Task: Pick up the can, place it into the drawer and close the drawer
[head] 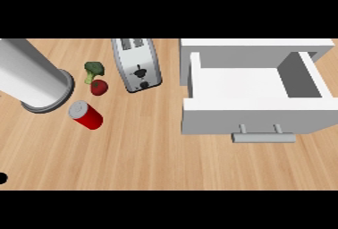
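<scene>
Can (86, 115), red-bodied with a silver lid, stands on the wooden counter (145, 156) at the view's left, tilted in appearance by my steep downward gaze. It sits just beside the base of a large grey cylindrical appliance (33, 76), with a red tomato-like vegetable (99, 87) and a broccoli floret (94, 69) near it further back, and a silver toaster (137, 65) beyond those. White drawer (254, 96) lies well apart to the right, pulled open, its cavity showing nothing inside and its grey bar handle (264, 137) facing me.

Neither of my hands shows clearly. A small black shape (2, 178) at the lower left edge may be part of my left hand, but I cannot tell how its fingers stand; my right hand is out of view. I judge the task not yet begun: the can is untouched and the drawer awaits it.

As to handling, I expect the can to be rigid and fairly light, with a smooth, probably slippery curved wall. I judge the best hold to be round the middle of the red body, fingers on one side and thumb opposite, approaching from the open side away from the grey appliance, whose closeness leaves little room there. An upright carry should suit the drawer's open cavity.
</scene>
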